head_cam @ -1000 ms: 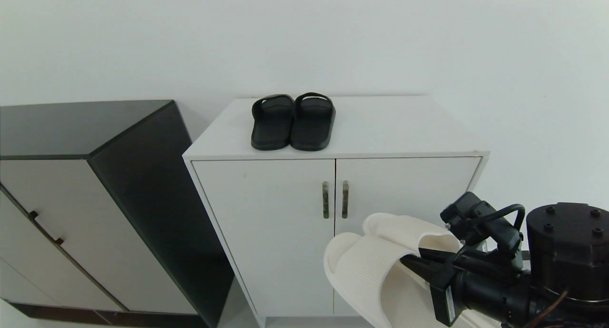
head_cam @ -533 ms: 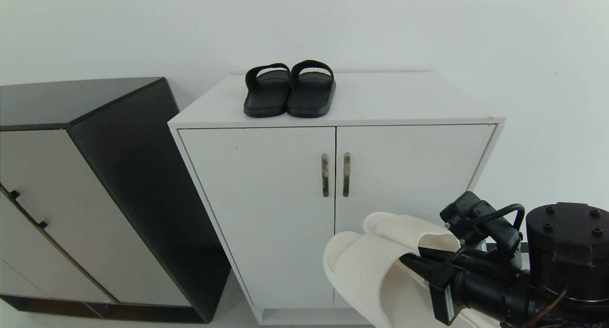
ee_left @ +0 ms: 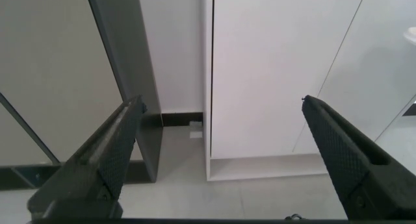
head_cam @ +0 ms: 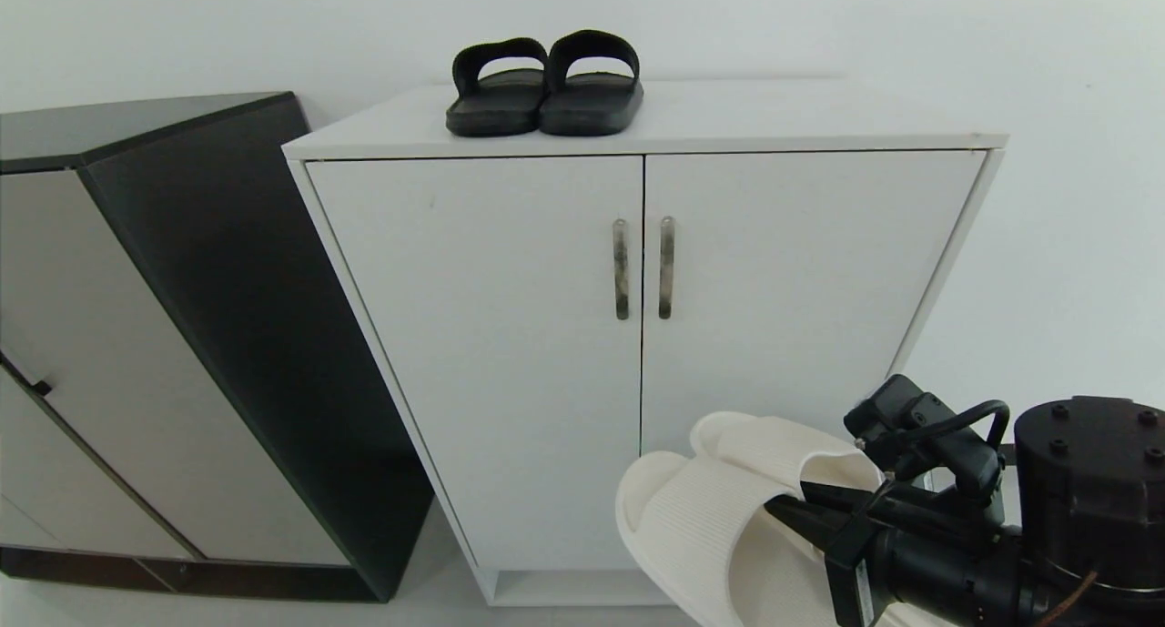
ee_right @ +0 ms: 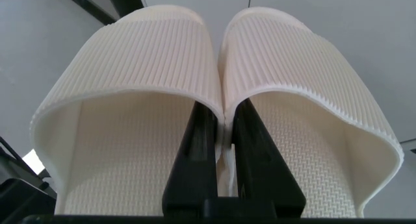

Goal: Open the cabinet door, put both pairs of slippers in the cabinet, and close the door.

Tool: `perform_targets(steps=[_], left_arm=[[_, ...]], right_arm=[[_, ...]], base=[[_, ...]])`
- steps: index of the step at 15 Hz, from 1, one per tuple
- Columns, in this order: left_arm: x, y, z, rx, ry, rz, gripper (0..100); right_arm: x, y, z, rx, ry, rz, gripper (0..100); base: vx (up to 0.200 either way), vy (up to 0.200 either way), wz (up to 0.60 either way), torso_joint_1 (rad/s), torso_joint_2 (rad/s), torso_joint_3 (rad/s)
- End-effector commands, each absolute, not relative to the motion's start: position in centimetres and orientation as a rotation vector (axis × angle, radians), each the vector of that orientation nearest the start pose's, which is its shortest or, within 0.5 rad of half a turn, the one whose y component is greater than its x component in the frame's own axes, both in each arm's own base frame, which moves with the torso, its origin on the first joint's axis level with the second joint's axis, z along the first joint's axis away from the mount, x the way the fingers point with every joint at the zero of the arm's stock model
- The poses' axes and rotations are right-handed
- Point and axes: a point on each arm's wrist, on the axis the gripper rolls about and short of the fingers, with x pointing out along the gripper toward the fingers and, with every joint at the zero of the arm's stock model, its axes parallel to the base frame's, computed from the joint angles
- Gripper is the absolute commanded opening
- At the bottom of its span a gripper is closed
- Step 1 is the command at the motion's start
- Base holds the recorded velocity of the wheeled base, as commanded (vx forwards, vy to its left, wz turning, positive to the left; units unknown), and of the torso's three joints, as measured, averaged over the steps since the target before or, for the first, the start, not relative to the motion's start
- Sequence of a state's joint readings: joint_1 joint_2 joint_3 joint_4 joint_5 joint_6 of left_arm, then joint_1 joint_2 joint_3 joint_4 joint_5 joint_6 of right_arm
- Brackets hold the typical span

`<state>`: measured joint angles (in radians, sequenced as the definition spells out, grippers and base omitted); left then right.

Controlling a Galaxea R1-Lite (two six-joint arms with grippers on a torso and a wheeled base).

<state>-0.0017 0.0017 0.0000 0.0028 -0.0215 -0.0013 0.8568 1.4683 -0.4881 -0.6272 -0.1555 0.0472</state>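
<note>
We have the white cabinet point(head_cam: 491, 354) dead ahead, both doors shut, the two handles point(head_cam: 621, 267) side by side at the seam. The black slippers point(head_cam: 544, 85) sit on its top, left of centre. A dark cabinet point(head_cam: 227, 281) stands just beside it on the left. Low on the right, the right gripper point(head_cam: 785, 510) holds the cream slippers point(head_cam: 701, 518) in front of the right door point(head_cam: 783, 263). From the right wrist we see its fingers point(ee_right: 195, 159) pinching the two inner strap edges together. The left wrist gives us the left gripper point(ee_left: 221, 104), jaws spread wide, facing the gap between the cabinets down at the floor point(ee_left: 195, 191).
</note>
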Motion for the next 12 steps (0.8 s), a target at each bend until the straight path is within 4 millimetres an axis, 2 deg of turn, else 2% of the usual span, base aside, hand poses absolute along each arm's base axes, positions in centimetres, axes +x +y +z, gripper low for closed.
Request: perform_targets(steps=[1, 3, 5, 12], left_arm=[[-2.27, -0.04, 7.52, -0.002, 0.005, -0.023, 100], [-2.27, -0.04, 7.52, -0.002, 0.005, -0.023, 100], [-2.27, -0.04, 7.52, -0.002, 0.005, -0.023, 100], [-2.27, -0.04, 7.52, 0.005, 0.005, -0.023, 100]], right_arm=[[14.93, 16.73, 15.99, -0.128, 0.332, 0.688, 0], [14.96, 16.71, 15.77, -0.132, 0.34, 0.686, 0], [14.95, 16.7, 15.82, -0.132, 0.337, 0.687, 0], [15.01, 16.66, 15.67, -0.132, 0.344, 0.683, 0]], base=[[0.0, 0.0, 0.0, -0.046, 0.43, 0.388], [0.0, 0.0, 0.0, -0.029, 0.43, 0.4], [0.0, 0.0, 0.0, 0.002, 0.21, 0.202], [0.0, 0.0, 0.0, 0.002, 0.02, 0.018]])
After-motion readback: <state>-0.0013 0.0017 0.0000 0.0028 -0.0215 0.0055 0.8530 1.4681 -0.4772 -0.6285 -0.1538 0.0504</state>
